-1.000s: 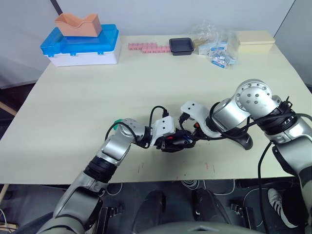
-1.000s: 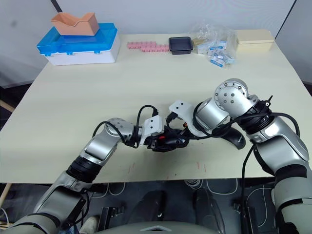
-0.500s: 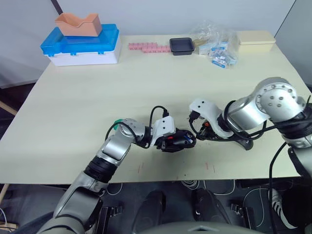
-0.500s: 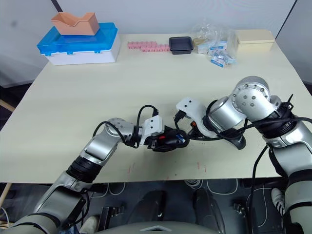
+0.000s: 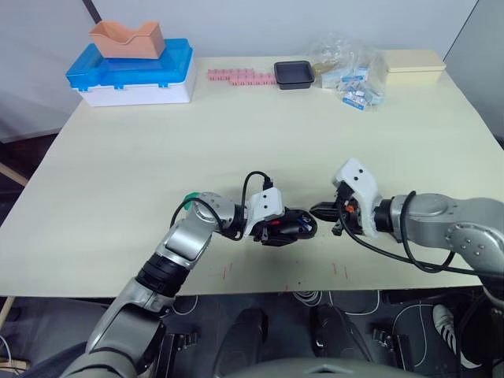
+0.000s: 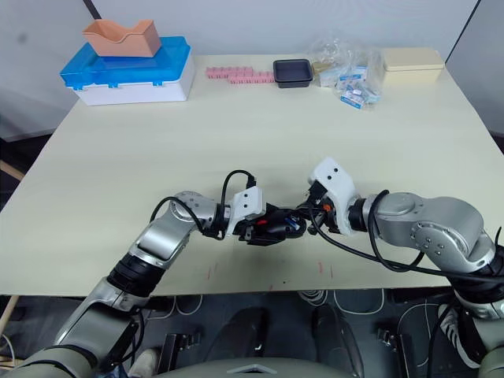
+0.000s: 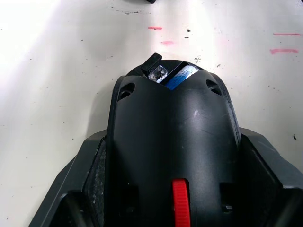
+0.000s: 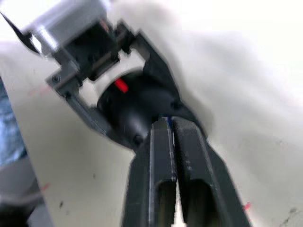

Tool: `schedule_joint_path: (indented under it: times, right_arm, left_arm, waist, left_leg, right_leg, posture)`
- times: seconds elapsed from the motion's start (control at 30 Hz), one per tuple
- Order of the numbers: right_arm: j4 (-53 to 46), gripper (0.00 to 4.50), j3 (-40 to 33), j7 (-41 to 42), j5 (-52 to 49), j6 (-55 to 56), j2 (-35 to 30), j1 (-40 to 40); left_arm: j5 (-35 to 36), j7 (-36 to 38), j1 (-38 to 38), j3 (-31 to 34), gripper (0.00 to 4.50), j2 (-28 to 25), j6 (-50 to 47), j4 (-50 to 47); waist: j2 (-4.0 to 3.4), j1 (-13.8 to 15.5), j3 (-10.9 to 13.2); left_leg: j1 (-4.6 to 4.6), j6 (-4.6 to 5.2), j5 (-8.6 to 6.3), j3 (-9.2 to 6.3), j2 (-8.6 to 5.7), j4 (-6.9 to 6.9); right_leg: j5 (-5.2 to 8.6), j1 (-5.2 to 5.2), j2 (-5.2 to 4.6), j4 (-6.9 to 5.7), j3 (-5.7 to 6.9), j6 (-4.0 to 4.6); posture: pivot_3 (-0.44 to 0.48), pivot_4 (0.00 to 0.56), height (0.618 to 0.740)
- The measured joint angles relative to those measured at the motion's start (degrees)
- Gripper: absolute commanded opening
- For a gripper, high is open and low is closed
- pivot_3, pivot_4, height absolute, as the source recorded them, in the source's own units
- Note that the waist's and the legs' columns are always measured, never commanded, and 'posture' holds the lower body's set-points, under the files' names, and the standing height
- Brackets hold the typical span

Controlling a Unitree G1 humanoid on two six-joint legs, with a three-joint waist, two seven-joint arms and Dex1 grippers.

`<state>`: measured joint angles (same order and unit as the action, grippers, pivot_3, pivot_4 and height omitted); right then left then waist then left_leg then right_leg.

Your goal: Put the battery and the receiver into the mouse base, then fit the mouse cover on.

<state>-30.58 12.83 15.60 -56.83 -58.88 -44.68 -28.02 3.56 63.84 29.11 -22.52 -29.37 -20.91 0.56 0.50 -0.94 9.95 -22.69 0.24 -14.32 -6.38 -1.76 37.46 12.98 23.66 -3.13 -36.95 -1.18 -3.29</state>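
Left wrist view has the left gripper (image 5: 290, 228) clamped on the mouse base (image 7: 173, 156), its black fingers (image 7: 87, 175) pressed against both flanks of the matte black shell, a red wheel showing on the near midline. At the open far end the battery (image 7: 182, 75) lies seated in its bay, a blue-and-white cylinder with a small dark tab just beside it that may be the receiver, though I cannot tell for sure. Over the last second the right arm has swung away from above the base and risen a little, so the right gripper (image 5: 321, 211) now sits just to the right of the base, fingers pressed together with only a thin slit between them and nothing visibly held; the tips point at the battery end. My reading is that the battery is in and the right side is finishing or checking that seat. Further out, a smooth pale tabletop carries faint red marks near the base, and at the far edge a blue-lidded box (image 5: 134, 71), a black tray (image 5: 293, 75) and crinkled clear bags (image 5: 346, 71).
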Motion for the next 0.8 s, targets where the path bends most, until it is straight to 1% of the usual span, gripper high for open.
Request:
schedule_joint_path:
  times: [0.13,0.2,0.23,0.33,0.53,0.8]
  right_arm:
    - [-0.3,0.04,-0.6,3.8,7.1,7.2,0.6,4.4]
    - [-0.3,0.04,-1.4,5.8,11.8,13.6,3.1,8.3]
    - [-0.3,0.04,-1.3,7.9,15.7,18.8,4.0,10.8]
    - [0.4,0.04,-1.3,10.9,20.2,23.8,4.6,12.7]
    - [4.5,0.04,-1.1,16.6,27.1,30.1,6.4,16.5]
    - [7.0,0.04,-0.1,20.6,31.8,31.9,9.3,17.6]
  left_arm:
    - [0.0,0.0,-0.1,0.0,2.96,-0.1,-0.1,-0.2]
    - [0.1,-0.1,-0.2,0.0,2.96,-0.1,-0.1,-0.3]
    - [0.1,-0.1,-0.2,0.0,2.96,-0.1,-0.1,-0.3]
    - [0.1,-0.3,-0.2,0.0,2.96,-0.2,-0.2,-0.4]
    - [0.2,-0.4,-0.3,0.0,2.96,-0.4,-0.9,-0.8]
    - [0.2,-0.6,-0.3,0.0,2.96,-0.4,-1.2,-1.0]
  waist:
    - [0.0,0.0,0.0]
    - [0.02,0.0,0.0]
    - [0.02,0.0,0.0]
    - [0.02,0.0,0.0]
    - [0.03,-0.1,0.0]
    - [0.03,-0.1,0.0]
  left_leg:
    - [0.02,-0.01,0.0,0.02,0.0,0.0]
    - [0.02,-0.01,0.0,0.01,0.0,0.0]
    - [0.02,-0.01,0.0,0.04,-0.01,0.0]
    - [0.07,-0.01,0.0,0.13,-0.01,0.01]
    - [0.1,-0.01,0.0,0.13,0.01,0.0]
    - [0.13,-0.02,0.01,0.16,0.01,0.0]
  right_leg:
    - [0.0,-0.01,0.01,0.0,-0.02,0.01]
    - [0.0,0.0,0.02,0.0,-0.01,0.01]
    - [0.0,0.0,0.02,0.0,-0.04,0.01]
    - [-0.01,-0.02,0.02,0.0,-0.1,0.0]
    - [-0.01,-0.02,0.07,-0.03,-0.11,0.02]
    - [-0.02,-0.02,0.07,-0.06,-0.15,0.03]
  posture:
    - [0.0,0.15,0.74]
    - [0.0,0.15,0.74]
    - [0.0,0.15,0.74]
    - [0.0,0.15,0.74]
    - [0.0,0.15,0.74]
    - [0.0,0.15,0.74]
